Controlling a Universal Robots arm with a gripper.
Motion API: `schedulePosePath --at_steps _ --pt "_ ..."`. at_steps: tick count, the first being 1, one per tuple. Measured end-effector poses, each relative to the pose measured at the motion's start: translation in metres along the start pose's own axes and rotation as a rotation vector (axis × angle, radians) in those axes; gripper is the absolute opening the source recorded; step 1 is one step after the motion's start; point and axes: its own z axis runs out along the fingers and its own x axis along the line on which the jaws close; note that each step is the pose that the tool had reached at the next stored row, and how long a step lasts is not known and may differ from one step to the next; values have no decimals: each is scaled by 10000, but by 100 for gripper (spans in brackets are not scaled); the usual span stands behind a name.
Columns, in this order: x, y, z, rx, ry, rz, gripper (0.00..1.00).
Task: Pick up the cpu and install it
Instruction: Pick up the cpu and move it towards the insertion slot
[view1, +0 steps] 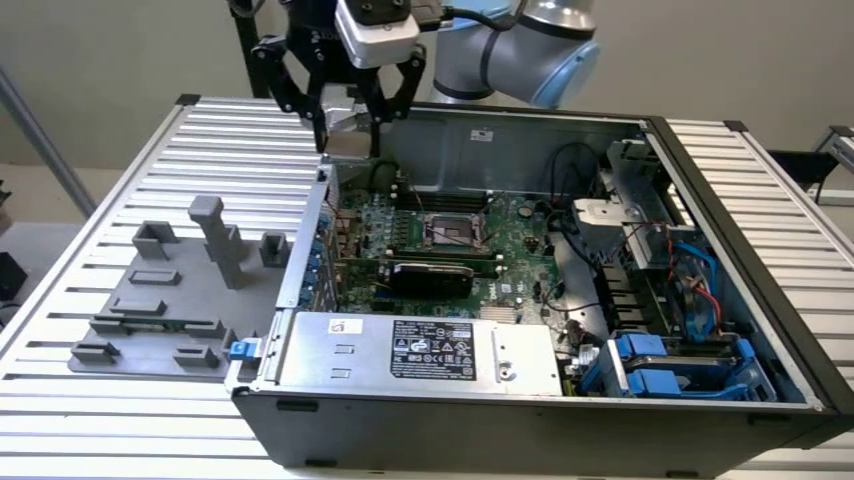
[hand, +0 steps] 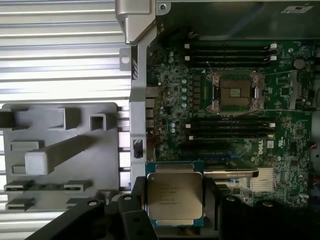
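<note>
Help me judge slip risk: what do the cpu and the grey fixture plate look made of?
The cpu: metal lid, silver-beige with dull sheen; teal-green edge, probably circuit board. The grey fixture plate: matte, no glare, likely plastic, though painted metal is possible.

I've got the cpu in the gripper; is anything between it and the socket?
Nothing visible. The gripper holds the cpu above the edge of the open case, and the socket lies uncovered on the motherboard, with no cable or card over it.
</note>
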Motion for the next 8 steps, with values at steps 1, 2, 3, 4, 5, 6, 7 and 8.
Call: schedulePosePath --at_steps 1,2,3,4,5,6,7,8 --pt "-34 21 1 0 0 0 55" --pt "-68 42 1 1 1 0 55" --pt "-104 64 3 -1 -1 -1 55" --pt "-137 85 4 0 0 -1 55" --pt "-172 109 5 0 0 -1 55" --pt "-205 133 7 0 0 0 55" --pt "-237 158 10 0 0 0 55" --pt "-269 184 12 0 0 0 55"
